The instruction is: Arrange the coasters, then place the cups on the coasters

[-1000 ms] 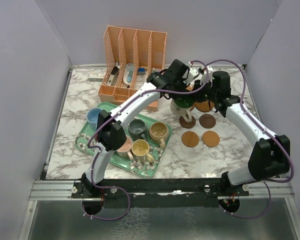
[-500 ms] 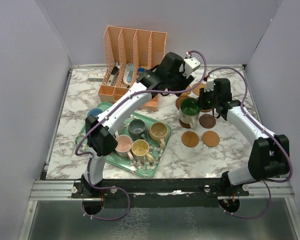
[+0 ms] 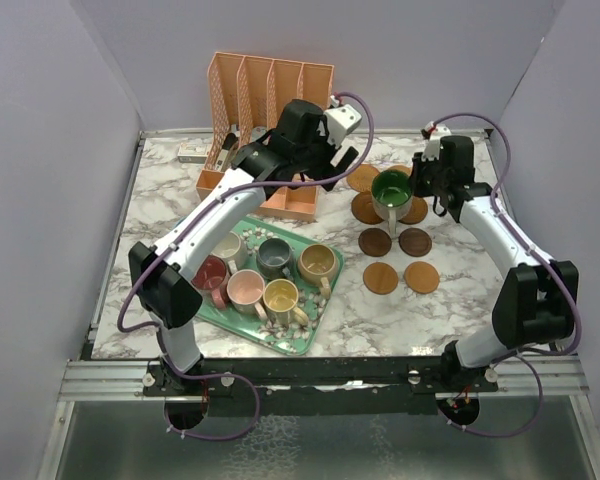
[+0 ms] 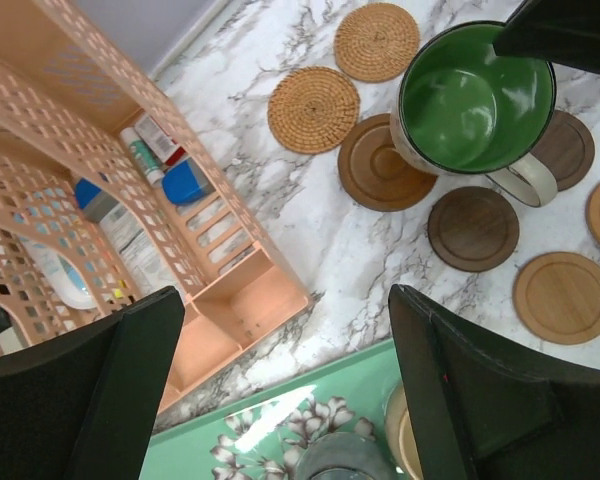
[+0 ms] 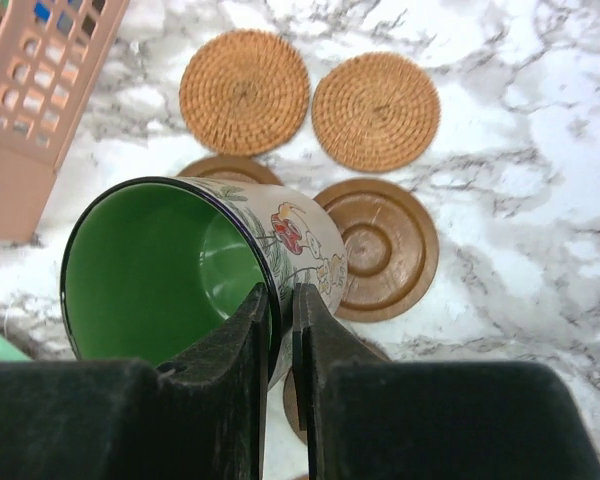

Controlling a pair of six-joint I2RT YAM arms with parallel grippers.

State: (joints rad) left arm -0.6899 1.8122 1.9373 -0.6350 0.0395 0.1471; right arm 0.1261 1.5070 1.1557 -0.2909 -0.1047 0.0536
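Now our right gripper (image 5: 280,320) pinches the rim of the green cup (image 5: 150,270), with one finger inside and one outside. The cup hangs right at those fingers, over the coasters (image 5: 377,248). We cannot tell if its bottom touches one. Our left gripper (image 4: 280,330) is spread wide and holds nothing. The cup is far past its fingertips, and the rack (image 4: 100,200) is beside one finger.

To do this well, we think we should pick one bare coaster and bring the cup straight down on its middle. We should keep it level and let go only when it sits flat. Its handle should not bump the next coaster.

A second ago both grippers were crowded at the cup. Since then the left one has let go, opened up and pulled back by the rack. The cup has moved to the farther coasters.
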